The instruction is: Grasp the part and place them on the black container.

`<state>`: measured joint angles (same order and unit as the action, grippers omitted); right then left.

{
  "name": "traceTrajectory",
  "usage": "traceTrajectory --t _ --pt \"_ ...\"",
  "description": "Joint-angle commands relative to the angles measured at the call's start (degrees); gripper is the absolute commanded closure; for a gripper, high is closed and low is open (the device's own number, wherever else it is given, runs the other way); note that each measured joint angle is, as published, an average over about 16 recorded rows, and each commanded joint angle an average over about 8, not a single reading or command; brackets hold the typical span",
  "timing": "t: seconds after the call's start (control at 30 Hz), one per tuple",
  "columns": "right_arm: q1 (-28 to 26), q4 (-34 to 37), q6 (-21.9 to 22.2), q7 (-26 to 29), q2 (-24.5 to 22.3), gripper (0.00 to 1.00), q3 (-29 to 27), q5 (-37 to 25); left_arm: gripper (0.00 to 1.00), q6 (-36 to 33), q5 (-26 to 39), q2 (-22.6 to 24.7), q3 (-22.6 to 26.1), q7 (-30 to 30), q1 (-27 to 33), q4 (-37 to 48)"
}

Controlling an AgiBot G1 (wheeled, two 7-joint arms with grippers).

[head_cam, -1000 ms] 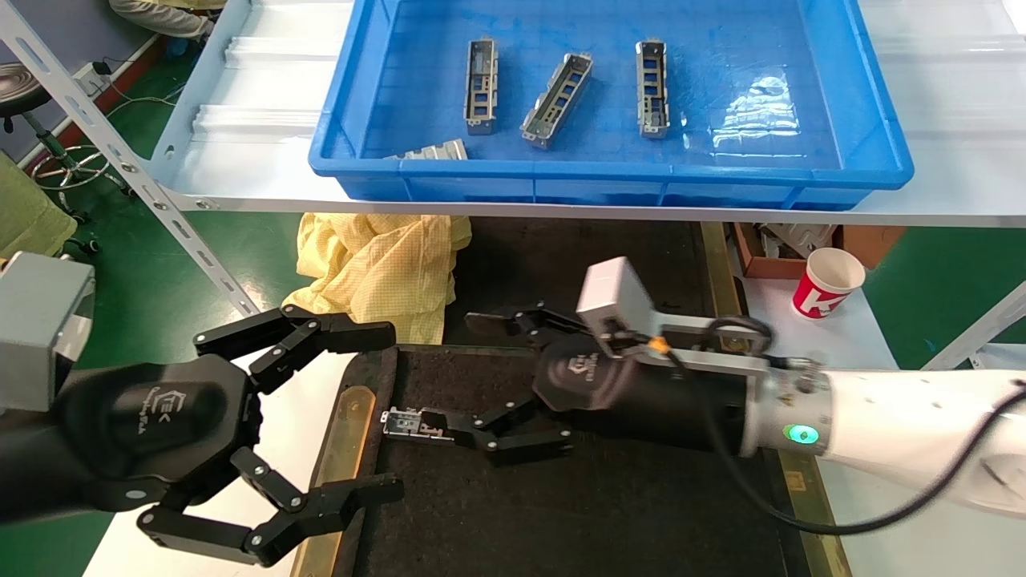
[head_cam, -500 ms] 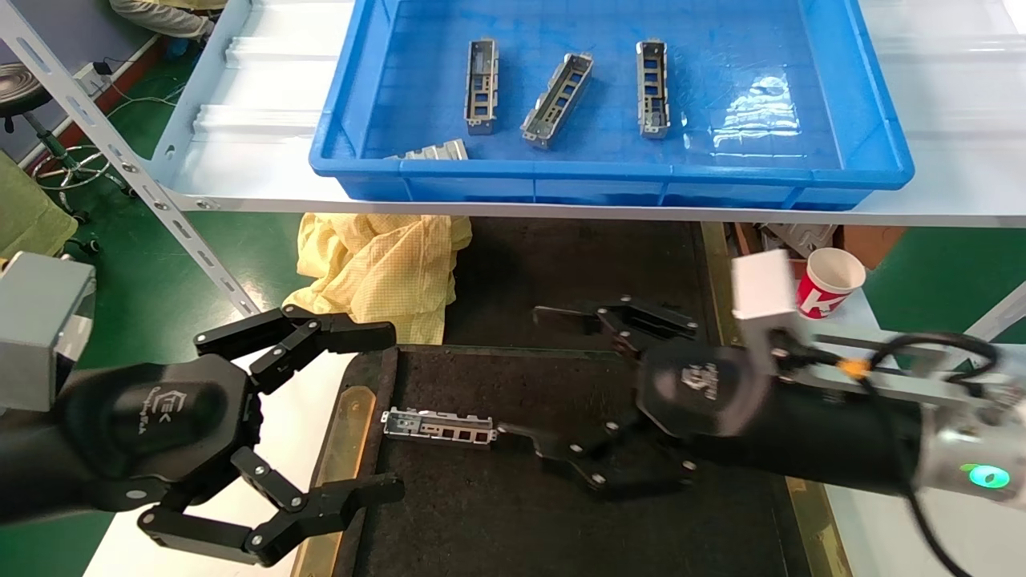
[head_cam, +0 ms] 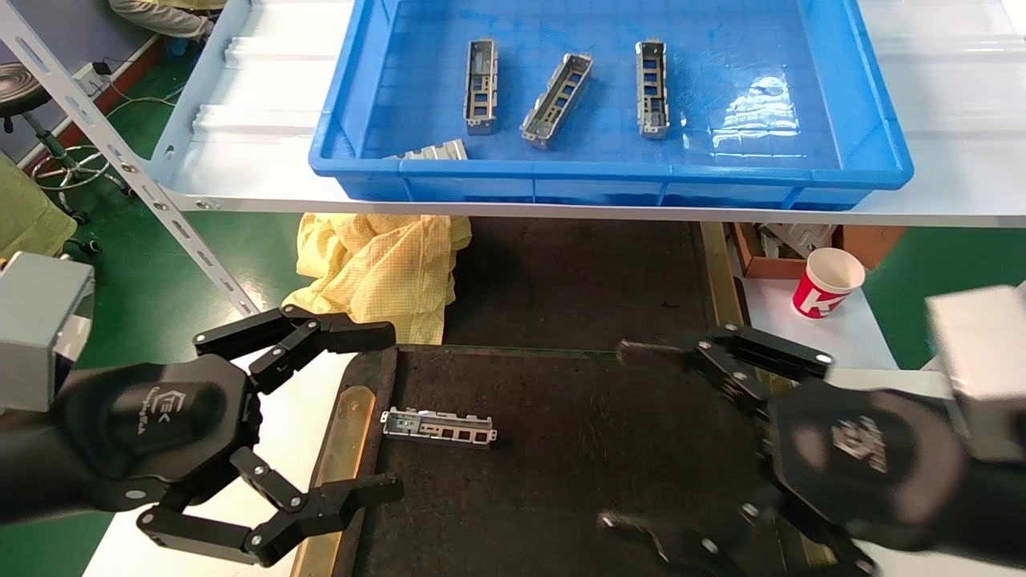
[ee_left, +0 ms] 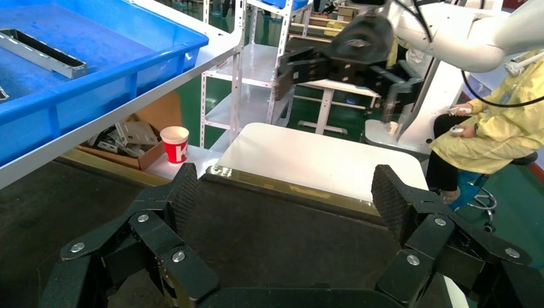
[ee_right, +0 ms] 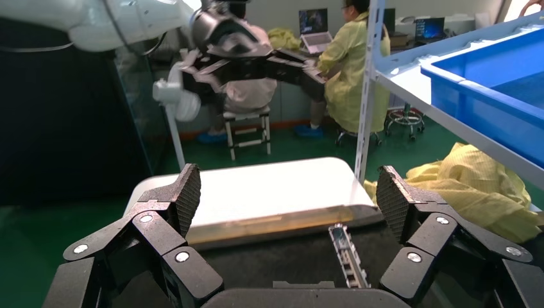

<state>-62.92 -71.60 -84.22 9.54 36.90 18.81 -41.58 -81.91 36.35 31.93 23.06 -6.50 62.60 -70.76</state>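
One silver-grey part (head_cam: 438, 426) lies flat on the black container (head_cam: 561, 449), near its left brass strip; it also shows in the right wrist view (ee_right: 348, 256). Several more parts (head_cam: 556, 99) lie in the blue bin. My right gripper (head_cam: 617, 437) is open and empty, well to the right of the placed part, over the container's right side. My left gripper (head_cam: 383, 413) is open and empty, hovering at the container's left edge. In the left wrist view its jaws stand wide apart over the container (ee_left: 269, 231).
The blue bin (head_cam: 609, 172) sits on a white shelf above the container. A yellow cloth (head_cam: 377, 268) lies behind the container's left corner. A red-and-white paper cup (head_cam: 827, 282) and a cardboard box stand at the right. White tabletop flanks the container.
My right gripper has let go of the part and drawn back to the right, jaws open. The part stays flat on the container. The left arm has not moved.
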Motion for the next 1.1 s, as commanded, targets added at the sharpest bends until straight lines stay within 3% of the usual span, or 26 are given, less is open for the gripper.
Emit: traceTrajectory --t 0.03,0.23,1.1 --pt "1.01 -1.47 -1.11 0.86 -1.40 0.00 -2.10 -0.19 0.00 0.00 0.00 0.00 0.00 0.00 0.00 0.00" --pt "2.28 -3.22 -2.48 1.60 -3.07 0.00 -4.67 -0.41 0.00 0.02 -0.01 -0.01 0.00 0.00 -0.01 0.01" --pt "1.37 -1.97 -1.47 1.17 -1.88 0.00 -2.81 -0.39 0.00 0.01 -0.01 -0.01 0.00 0.00 -0.01 0.01"
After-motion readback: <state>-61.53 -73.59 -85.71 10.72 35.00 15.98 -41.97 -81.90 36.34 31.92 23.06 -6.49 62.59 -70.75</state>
